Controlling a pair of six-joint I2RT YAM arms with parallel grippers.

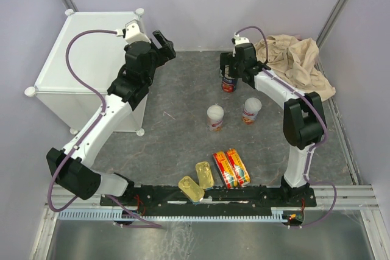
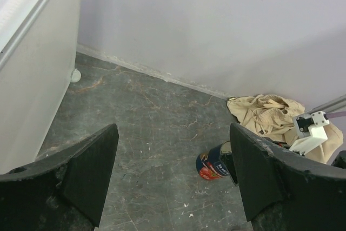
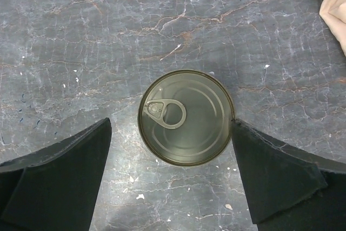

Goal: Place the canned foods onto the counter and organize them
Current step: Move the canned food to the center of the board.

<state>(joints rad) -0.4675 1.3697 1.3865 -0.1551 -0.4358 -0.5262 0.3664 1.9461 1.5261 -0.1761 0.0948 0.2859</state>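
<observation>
Label of dark can [image 1: 229, 85] mostly hidden beneath right gripper [image 3: 171, 123] in top view; from wrist we see only lid. Jaws spread wide astride can, gripping nothing – can upright on grey surface [image 3: 81, 36], cloth [image 1: 295, 59] near. Left gripper [image 2: 173, 133] wide open, empty, beside counter [image 1: 91, 47] wall – clear surface ahead.
</observation>
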